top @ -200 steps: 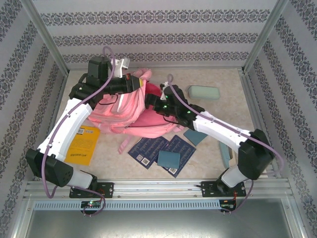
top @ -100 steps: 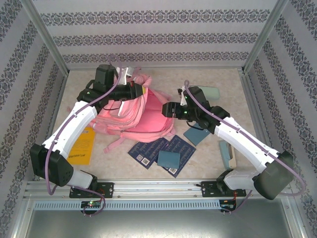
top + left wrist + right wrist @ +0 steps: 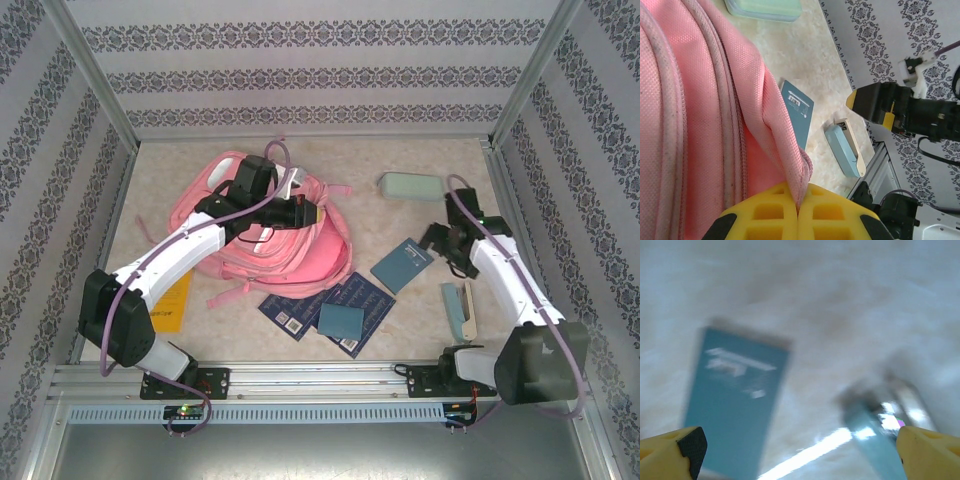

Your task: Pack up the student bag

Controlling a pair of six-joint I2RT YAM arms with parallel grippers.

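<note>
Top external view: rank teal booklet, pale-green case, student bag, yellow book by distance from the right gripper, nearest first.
1. teal booklet, just left of the right gripper.
2. pale-green case, toward the back wall.
3. student bag, centre-left.
4. yellow book, far left.

No word or number can be read anywhere. Small white printed squares, resembling codes, are carried near the near corners of the left dark blue flat booklet (image 3: 298, 300) and the right dark blue flat booklet (image 3: 360, 295), which lie on the table (image 3: 400, 160) just near of the pink fabric student bag (image 3: 310, 255); their content is too small to be made out. A white label with dark marks is carried by the teal flat booklet (image 3: 403, 265) right of the bag; it stays illegible in the left wrist view and is blurred in the right wrist view.
</note>
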